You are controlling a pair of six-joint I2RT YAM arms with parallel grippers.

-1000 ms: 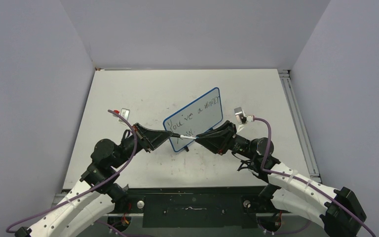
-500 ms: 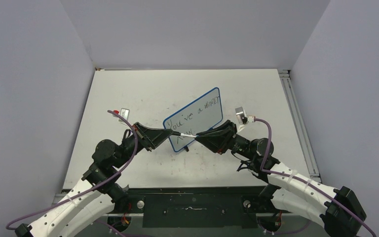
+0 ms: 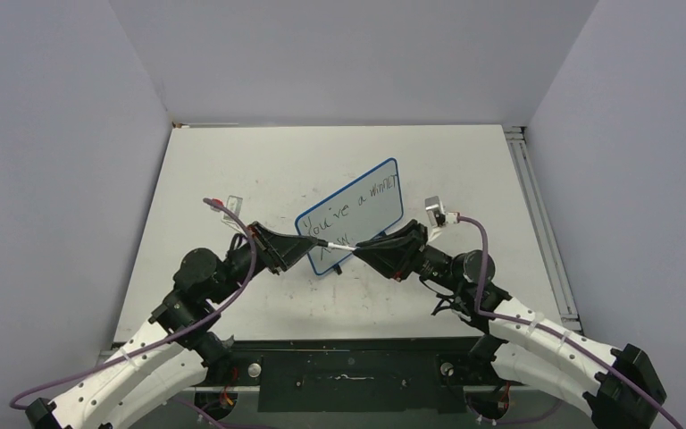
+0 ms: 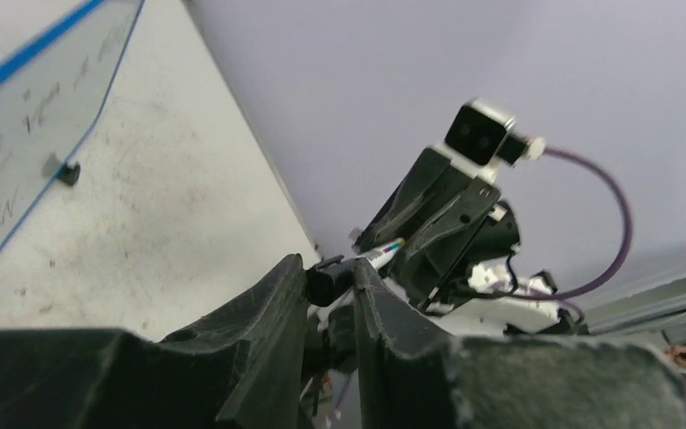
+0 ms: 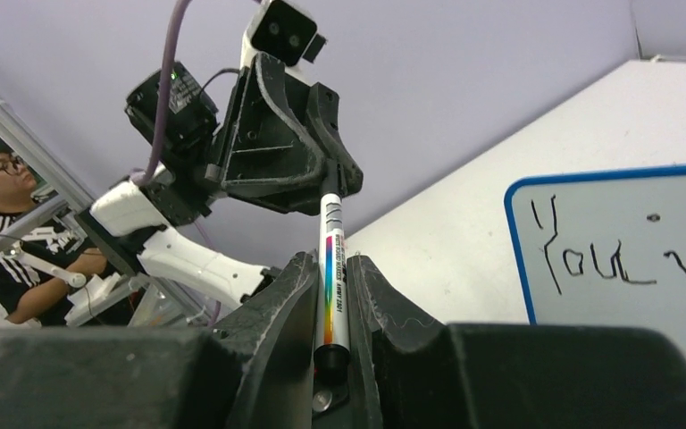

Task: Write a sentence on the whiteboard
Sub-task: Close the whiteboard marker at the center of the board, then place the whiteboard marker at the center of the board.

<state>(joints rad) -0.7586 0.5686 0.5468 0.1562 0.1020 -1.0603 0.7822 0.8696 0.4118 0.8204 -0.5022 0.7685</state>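
Right gripper (image 3: 363, 248): fingers pinched on the barrel of a white marker (image 3: 341, 245), which fills the gap between them in the right wrist view (image 5: 332, 268). Left gripper (image 3: 308, 239): narrow, fingertips set on either side of the marker's black cap (image 4: 329, 279), touching it as far as the left wrist view shows. The marker's long axis runs nearly level across the middle of the top view, cap end toward frame left and barrel end a little lower toward frame right. The two grippers stand nose to nose with the marker bridging them, over the lower left corner of the whiteboard (image 3: 373, 214). The board sits at frame centre on the table (image 3: 232, 161), long axis diagonal, low at left and high at right. The sentence (image 3: 357, 198) follows that diagonal along the upper edge (first word reads "You've"; the short lower line is not legible). Both arms rise from the bottom corners of the frame, elbows bent outward, forearms converging on the centre, with wrist cameras uppermost.
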